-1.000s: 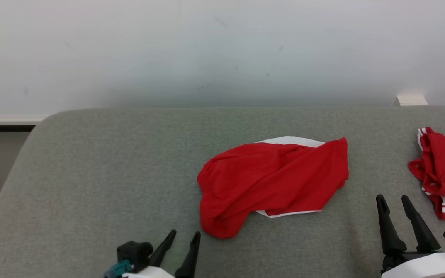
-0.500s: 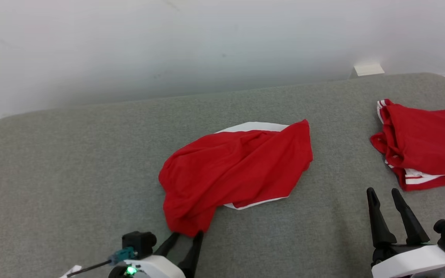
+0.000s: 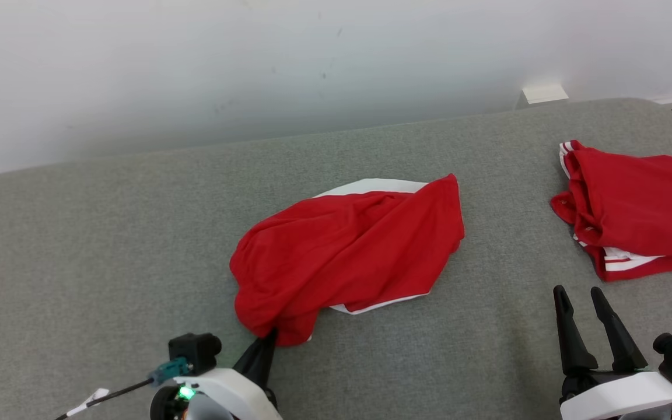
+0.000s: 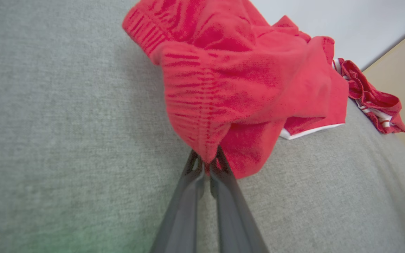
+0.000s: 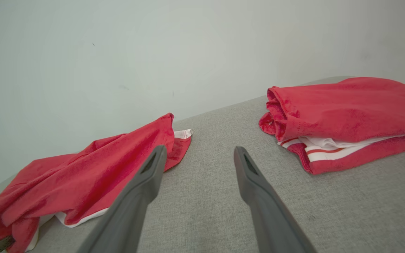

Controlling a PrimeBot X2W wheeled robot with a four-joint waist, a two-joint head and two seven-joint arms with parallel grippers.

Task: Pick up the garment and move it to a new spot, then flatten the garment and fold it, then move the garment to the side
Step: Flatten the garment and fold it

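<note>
The garment (image 3: 347, 251) is a crumpled red piece with white trim, lying in the middle of the grey cushioned surface (image 3: 108, 245). My left gripper (image 3: 267, 339) is shut on the garment's near left corner; the left wrist view shows the garment (image 4: 237, 77) bunched up with a ribbed fold pinched between the two dark fingers of the left gripper (image 4: 207, 160). My right gripper (image 3: 578, 297) stands open at the lower right, above bare cushion. In the right wrist view the right gripper (image 5: 199, 154) has a wide gap, the garment (image 5: 93, 172) lying to its left.
A second red garment with white stripes (image 3: 633, 210) lies folded at the right end of the cushion, also seen as the folded red garment (image 5: 339, 116) in the right wrist view. A white wall (image 3: 254, 64) rises behind the cushion. A small white block (image 3: 541, 93) sits at the back right.
My left gripper has reached forward to the garment's near corner and closed on it. The head camera has turned, shifting the whole scene leftward. The right gripper stays open.
</note>
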